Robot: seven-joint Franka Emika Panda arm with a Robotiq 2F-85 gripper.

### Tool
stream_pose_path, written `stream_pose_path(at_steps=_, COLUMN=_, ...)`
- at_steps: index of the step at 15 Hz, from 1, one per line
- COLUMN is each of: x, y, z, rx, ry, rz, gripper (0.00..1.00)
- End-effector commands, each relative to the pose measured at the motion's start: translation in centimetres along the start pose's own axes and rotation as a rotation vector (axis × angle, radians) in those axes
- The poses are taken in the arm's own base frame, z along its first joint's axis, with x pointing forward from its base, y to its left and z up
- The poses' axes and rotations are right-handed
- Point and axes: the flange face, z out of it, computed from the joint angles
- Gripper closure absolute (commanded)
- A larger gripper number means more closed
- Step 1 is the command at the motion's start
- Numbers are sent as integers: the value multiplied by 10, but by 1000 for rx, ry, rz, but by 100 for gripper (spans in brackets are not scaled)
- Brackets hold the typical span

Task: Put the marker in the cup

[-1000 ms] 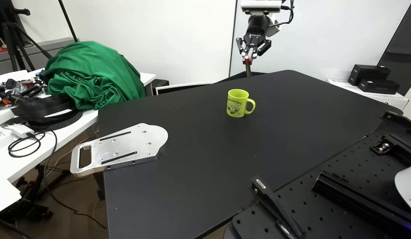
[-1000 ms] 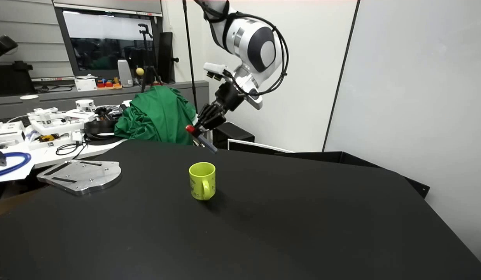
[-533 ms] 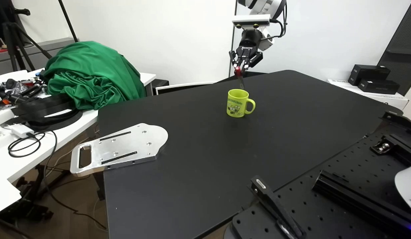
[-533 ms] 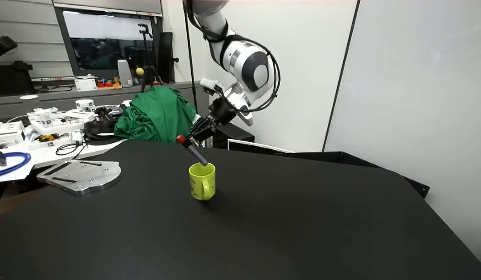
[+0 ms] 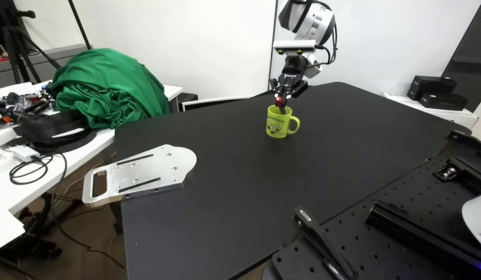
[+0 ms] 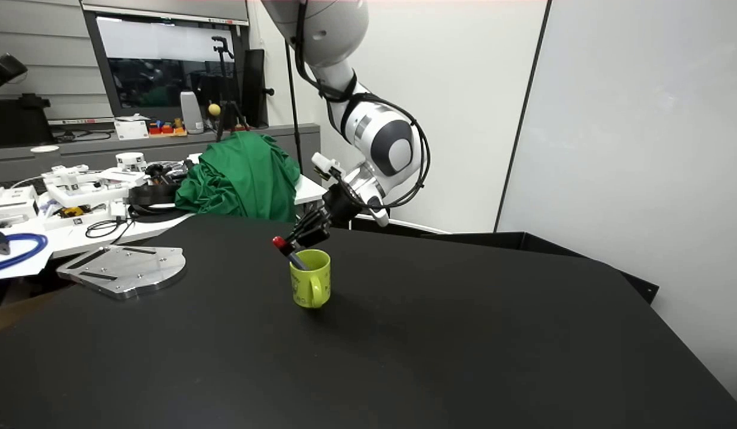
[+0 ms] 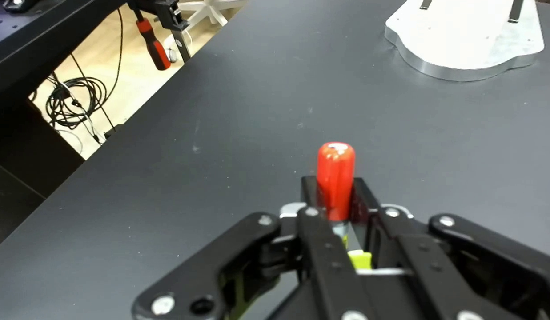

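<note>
Marker (image 7: pixel 336 166) is in my pincer (image 7: pixel 335 195) right now, one pad squeezed against each side of its red part, with just its own thickness between them. The rounded red end pokes up past my fingertips and the darker barrel points down. In both exterior views that dark end is inside the mouth of the cup (image 6: pixel 302 289), leaning rather than straight up and down. Honestly can't tell how deep it goes or whether it touches the bottom, since the cup wall hides that. My wrist view only gets a sliver of yellow-green down between the finger links.

Cup's standing upright on the black table (image 5: pixel 224 175), dark print on its face, handle (image 5: pixel 298 123) out to the side. Well apart from it there's a slotted silver plate (image 5: pixel 147 171), one end hanging over the table edge. Past that edge is a white desk (image 5: pixel 84 149) with a big heap of green cloth (image 5: pixel 108 89) on it. Wrist view also picks up a red-and-black grip (image 7: pixel 154 44) and a coil of black cable (image 7: pixel 63 95), both past the table's edge.
</note>
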Motion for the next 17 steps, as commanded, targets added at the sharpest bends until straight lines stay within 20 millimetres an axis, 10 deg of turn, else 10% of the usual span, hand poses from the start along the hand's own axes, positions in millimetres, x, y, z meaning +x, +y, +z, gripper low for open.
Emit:
stream_pose_path(at_steps=1, x=3, y=-3, z=-6, rx=17, ry=-3, rz=-5, gripper=53)
stream_pose_path(at_steps=9, x=-42, y=-10, z=-67, rx=86, ry=7, rz=-66, gripper=2)
stream_pose_path(at_steps=11, x=-55, y=-4, z=-90, rx=140, ry=-8, rz=-92, gripper=0)
stream_pose_path(at_steps=17, x=-39, y=-9, z=-66, rx=98, ry=9, rz=-77, gripper=0)
